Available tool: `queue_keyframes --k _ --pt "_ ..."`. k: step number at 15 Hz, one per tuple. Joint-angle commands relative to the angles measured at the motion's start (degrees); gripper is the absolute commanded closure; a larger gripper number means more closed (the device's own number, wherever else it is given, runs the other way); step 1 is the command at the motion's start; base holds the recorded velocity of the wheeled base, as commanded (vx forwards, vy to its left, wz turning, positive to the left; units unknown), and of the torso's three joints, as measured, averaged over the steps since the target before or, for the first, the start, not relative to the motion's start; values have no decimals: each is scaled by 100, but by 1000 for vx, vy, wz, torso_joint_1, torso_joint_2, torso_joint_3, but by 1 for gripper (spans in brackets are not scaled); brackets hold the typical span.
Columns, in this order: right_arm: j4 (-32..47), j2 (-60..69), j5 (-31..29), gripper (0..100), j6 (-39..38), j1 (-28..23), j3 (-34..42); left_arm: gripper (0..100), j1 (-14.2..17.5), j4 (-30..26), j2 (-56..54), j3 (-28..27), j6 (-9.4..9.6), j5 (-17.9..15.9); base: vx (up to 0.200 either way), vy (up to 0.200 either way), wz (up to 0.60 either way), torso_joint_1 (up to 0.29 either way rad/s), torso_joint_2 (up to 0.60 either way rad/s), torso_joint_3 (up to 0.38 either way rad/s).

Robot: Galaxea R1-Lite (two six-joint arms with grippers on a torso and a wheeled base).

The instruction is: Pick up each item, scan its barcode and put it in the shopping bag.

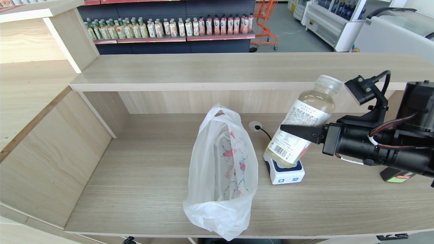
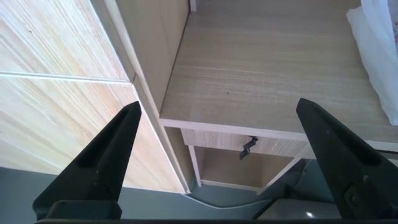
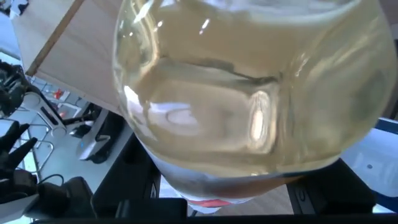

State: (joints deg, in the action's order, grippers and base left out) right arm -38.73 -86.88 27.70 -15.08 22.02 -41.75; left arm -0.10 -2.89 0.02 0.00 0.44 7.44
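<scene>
My R end effector [image 1: 294, 139] is clamped on the bottle [image 1: 307, 117] at mid-label, one finger across the front. Bottle's off the counter [image 1: 135, 176] and tilted, cap [image 1: 328, 82] up and to the right, base right over the scanner [image 1: 284, 172]; can't tell if they touch. Barcode [image 1: 283, 149] sits low on the label, facing my head cam. Pale liquid inside. Bag [image 1: 222, 173], white w/ red print, stands just left of the scanner. My L end effector [image 2: 214, 165] is spread wide, holding nothing, out past the counter's front edge near its left end.
</scene>
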Motion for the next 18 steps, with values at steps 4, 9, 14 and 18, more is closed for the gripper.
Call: queue_keyframes --k 4,9,14,18 --pt "-442 -1147 -63 100 14 453 -149 0 1 -1 -2 0 0 3 0 0 0 0 0 0" --pt "-1339 -2263 -71 100 357 1006 -386 0 1 -1 -2 0 0 3 0 0 0 0 0 0" --pt "-2016 -3256 -71 100 1490 1033 -509 0 1 -1 -2 0 0 3 0 0 0 0 0 0" --pt "-2675 -3739 -71 100 2229 927 -509 0 1 -1 -2 0 0 3 0 0 0 0 0 0"
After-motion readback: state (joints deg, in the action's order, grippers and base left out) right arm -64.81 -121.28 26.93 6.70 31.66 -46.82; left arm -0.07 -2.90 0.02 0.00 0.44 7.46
